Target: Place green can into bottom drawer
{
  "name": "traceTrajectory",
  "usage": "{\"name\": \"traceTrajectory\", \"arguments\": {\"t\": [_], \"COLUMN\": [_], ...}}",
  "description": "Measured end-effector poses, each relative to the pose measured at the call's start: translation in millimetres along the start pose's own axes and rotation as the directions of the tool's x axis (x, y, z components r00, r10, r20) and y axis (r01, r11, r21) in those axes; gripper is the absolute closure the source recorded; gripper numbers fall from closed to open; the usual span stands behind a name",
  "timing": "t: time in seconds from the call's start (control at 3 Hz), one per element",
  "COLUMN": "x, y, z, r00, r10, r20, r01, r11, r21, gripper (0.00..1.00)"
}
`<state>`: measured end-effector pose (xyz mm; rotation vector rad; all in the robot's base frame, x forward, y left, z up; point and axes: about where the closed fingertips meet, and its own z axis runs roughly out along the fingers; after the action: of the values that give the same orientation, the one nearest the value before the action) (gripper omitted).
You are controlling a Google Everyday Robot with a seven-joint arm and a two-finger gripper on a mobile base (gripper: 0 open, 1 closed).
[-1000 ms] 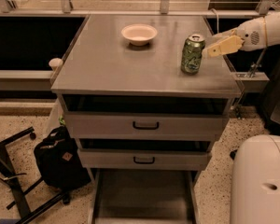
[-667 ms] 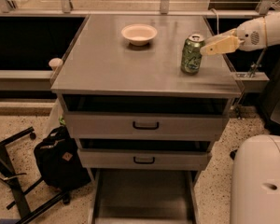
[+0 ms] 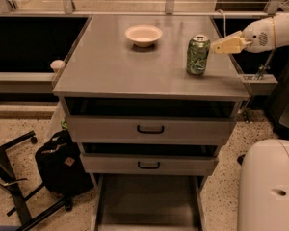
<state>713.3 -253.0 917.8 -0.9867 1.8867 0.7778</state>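
Observation:
The green can (image 3: 198,55) stands upright on the right side of the grey cabinet top (image 3: 111,66). My gripper (image 3: 220,45) reaches in from the right at the height of the can's upper part, its tip right next to the can's right side. It touches the can. The bottom drawer (image 3: 147,201) is pulled out at floor level below the two upper drawers, and its grey tray holds nothing that I can see.
A cream-white bowl (image 3: 143,34) sits at the back middle of the cabinet top. A black bag (image 3: 62,165) and a black stand (image 3: 14,186) are on the floor at the left. My white base (image 3: 269,186) is at the lower right.
My gripper has shifted only slightly beside the can's right side. The can, bowl and drawers have not moved.

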Motion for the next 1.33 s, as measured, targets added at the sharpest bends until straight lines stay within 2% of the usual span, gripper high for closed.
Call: {"name": "traceTrajectory", "arguments": {"t": [0.33, 0.67, 1.33], "x": [0.0, 0.0, 0.0], "y": [0.0, 0.0, 0.0], "z": [0.0, 0.1, 0.1], "r00": [1.000, 1.000, 1.000], "r10": [0.000, 0.000, 0.000], "r20": [0.000, 0.000, 0.000], "r01": [0.000, 0.000, 0.000], "r11": [1.0000, 1.0000, 1.0000], "r21": [0.000, 0.000, 0.000], "gripper": [1.00, 0.81, 0.36]}}
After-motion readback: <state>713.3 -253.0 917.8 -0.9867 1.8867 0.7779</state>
